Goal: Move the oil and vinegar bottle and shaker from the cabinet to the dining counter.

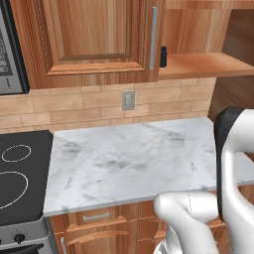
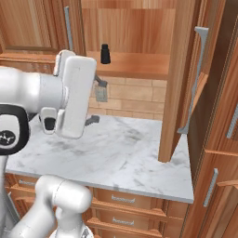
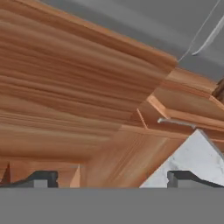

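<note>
Black shaker [image 2: 105, 54] on cabinet [image 2: 135, 65] shelf, above wide-open gripper [image 2: 96, 101].

The cabinet [image 2: 139, 32] is reddish-brown wood with visible grain and a satin look; its handle [image 1: 154, 37] looks like brushed metal. The worktop [image 1: 129, 158] is smooth veined marble. The shaker [image 2: 105, 54] seems matt black, perhaps plastic.

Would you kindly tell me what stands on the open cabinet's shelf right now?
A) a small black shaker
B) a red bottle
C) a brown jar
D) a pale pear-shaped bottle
A: a small black shaker stands alone near the left end of the cabinet shelf.
</note>
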Tool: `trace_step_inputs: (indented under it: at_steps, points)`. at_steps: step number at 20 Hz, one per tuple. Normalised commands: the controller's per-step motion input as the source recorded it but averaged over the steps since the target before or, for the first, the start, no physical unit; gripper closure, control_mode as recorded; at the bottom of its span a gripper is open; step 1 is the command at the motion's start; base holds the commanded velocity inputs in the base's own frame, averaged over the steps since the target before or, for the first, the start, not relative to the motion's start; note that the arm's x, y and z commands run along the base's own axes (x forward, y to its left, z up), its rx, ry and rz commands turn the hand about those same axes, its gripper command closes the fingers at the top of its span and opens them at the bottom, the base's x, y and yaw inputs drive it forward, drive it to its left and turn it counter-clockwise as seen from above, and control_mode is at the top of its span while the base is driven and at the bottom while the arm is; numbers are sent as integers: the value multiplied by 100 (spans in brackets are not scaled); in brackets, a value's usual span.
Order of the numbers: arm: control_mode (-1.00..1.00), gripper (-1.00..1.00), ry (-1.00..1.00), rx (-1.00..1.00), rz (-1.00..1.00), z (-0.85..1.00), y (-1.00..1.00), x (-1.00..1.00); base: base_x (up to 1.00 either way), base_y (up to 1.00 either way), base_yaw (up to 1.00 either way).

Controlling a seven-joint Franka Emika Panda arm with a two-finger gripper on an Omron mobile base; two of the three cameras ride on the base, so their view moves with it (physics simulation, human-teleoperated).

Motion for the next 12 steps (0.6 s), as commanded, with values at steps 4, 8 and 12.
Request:
trace_step_inputs:
  at_steps: [4, 8, 12]
  points:
    - [-100, -100, 15, -9, 60, 5, 56, -4, 0, 0, 0]
    - [-100, -100, 18, -13, 61, 7, 51, -2, 0, 0, 0]
    - [-100, -100, 19, -15, 58, 8, 49, -1, 0, 0, 0]
